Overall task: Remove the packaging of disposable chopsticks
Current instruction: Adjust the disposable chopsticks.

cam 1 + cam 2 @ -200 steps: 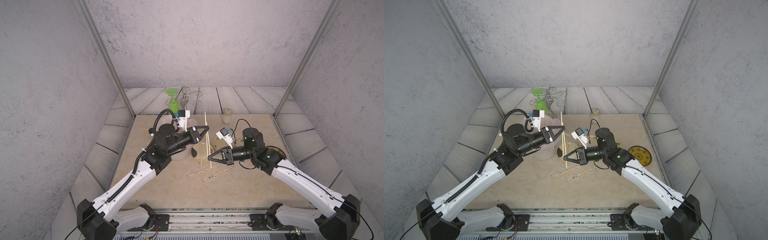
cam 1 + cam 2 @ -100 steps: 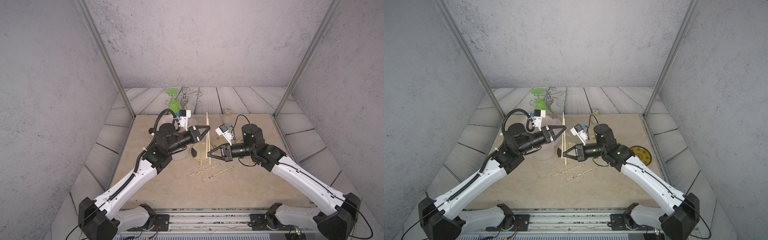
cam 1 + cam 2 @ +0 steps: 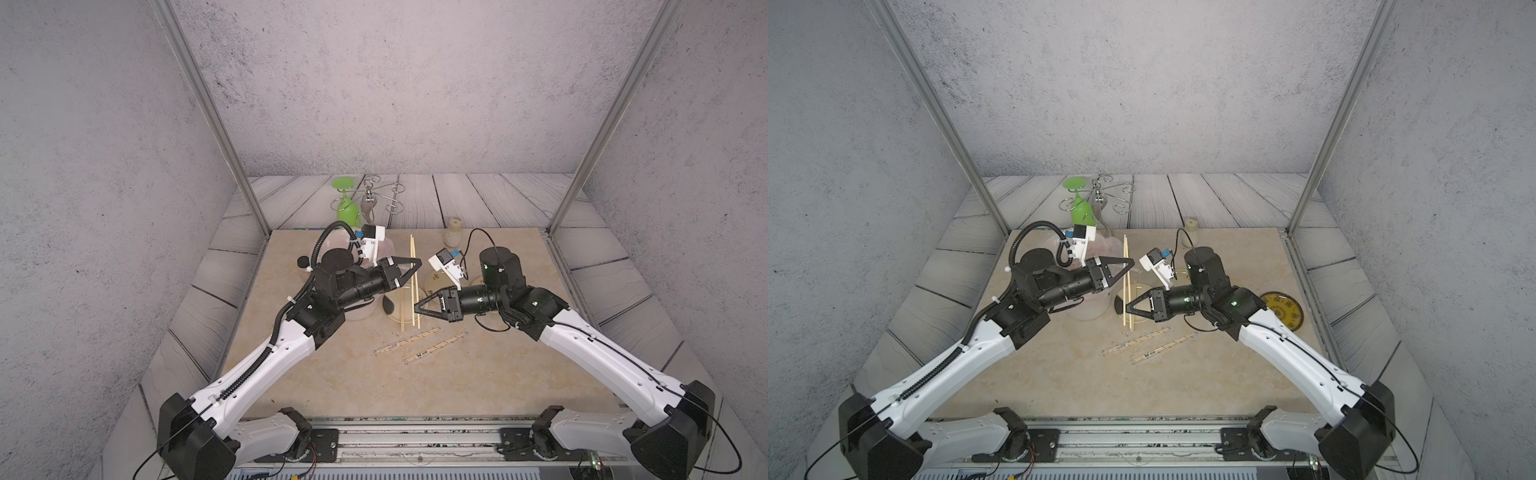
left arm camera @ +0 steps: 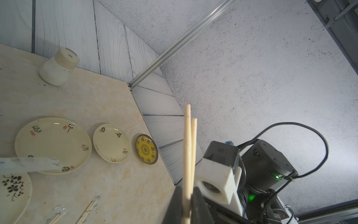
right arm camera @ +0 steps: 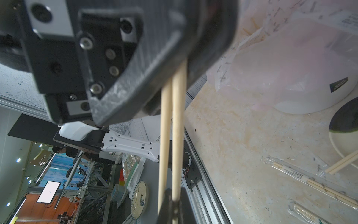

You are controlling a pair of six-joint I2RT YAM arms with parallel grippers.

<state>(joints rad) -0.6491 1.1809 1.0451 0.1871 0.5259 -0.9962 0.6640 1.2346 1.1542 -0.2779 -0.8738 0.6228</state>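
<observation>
Your left claw [image 3: 417,262] pinches the bare pair of thin pale wooden chopsticks [image 3: 413,286] about a third of the way from their far end. Your right claw [image 3: 417,310] is pressed shut on their near end, above the middle of the beige table [image 3: 332,374]. Loosen one claw before the other moves, or the sticks may bend. Two long clear plastic sleeves [image 3: 407,341], with sticks inside, lie just nearer.

Glossy white moulded shells clad the left arm [image 3: 282,353] and right arm [image 3: 602,357], linked by matte black cylindrical joints. A ribbed black conduit [image 3: 319,246] follows the left; a thin black cable [image 4: 290,123] loops over the right. The left gripper [image 3: 419,262] and right gripper [image 3: 415,309] are black hollow triangular frames.
</observation>
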